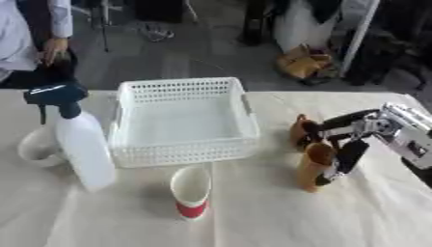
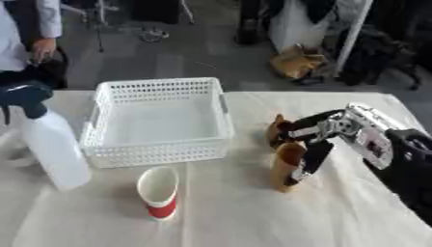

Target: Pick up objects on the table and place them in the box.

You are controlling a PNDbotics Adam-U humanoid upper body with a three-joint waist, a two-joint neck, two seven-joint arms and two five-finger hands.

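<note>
A white lattice basket [image 1: 185,153] stands at the middle of the table with nothing inside it. To its right my right hand [image 1: 344,144] comes in from the right edge, its fingers curled around a brown object [image 1: 310,166] that stands upright on the cloth. A white paper cup with a red band [image 1: 192,192] stands in front of the basket. A white spray bottle with a dark blue trigger head [image 1: 81,143] stands left of the basket, and a white bowl [image 1: 39,147] sits behind it. My left hand shows in neither view.
A cream cloth [image 1: 253,217] covers the table. A person stands past the far left edge, away from the objects. Bags and stands sit on the floor beyond the table's far edge.
</note>
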